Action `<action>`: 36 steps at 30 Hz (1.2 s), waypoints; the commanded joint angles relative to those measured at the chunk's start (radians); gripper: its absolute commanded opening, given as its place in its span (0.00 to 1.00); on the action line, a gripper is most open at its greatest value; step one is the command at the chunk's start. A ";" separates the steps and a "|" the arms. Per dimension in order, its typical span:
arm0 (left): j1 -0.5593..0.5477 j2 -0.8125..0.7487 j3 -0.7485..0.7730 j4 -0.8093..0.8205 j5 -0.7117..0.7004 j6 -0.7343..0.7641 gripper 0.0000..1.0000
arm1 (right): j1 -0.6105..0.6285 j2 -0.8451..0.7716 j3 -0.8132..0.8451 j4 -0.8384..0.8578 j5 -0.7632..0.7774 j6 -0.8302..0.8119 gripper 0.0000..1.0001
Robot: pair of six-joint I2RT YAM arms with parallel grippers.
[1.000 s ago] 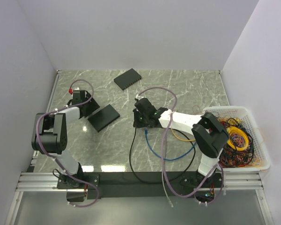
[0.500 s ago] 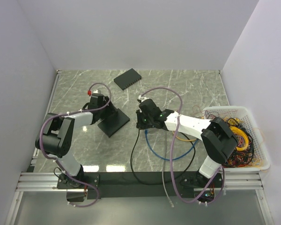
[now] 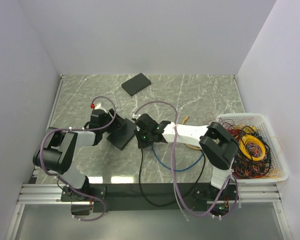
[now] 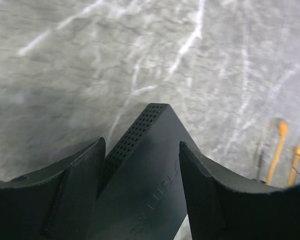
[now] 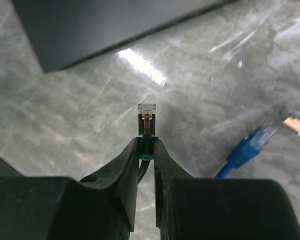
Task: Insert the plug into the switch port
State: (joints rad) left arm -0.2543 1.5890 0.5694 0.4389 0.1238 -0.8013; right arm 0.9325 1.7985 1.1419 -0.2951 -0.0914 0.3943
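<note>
Slab (image 4: 145,190), flat blk, corner clamped betw. L gripper (image 4: 140,145) jaws. R gripper (image 5: 146,145) jaws pinched on clear-tipped connector (image 5: 146,112) w/ dark cable. Blue plug (image 5: 245,150) lies nearby on bench (image 5: 65,125).

A robotics lab test cell: plain white walls (image 3: 140,35) enclose a marble-look counter (image 3: 200,95), two robot arms (image 3: 190,132) bolted to an aluminium rail (image 3: 40,192), a basket (image 3: 277,176) of tangled cables (image 3: 250,150).
</note>
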 commanded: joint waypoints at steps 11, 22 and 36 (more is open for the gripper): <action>0.017 0.103 -0.074 0.411 0.269 0.007 0.66 | -0.003 0.190 0.243 -0.148 0.004 -0.078 0.00; 0.016 0.186 -0.081 0.489 0.335 0.043 0.63 | -0.003 0.242 0.297 -0.184 0.012 -0.083 0.00; -0.007 0.267 -0.046 0.451 0.356 0.116 0.57 | -0.004 0.283 0.456 -0.272 0.162 -0.091 0.00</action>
State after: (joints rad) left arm -0.2337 1.8229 0.5198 0.9310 0.4175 -0.7063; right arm 0.9333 2.0731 1.5234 -0.6083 -0.0338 0.3302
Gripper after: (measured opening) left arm 0.572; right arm 0.197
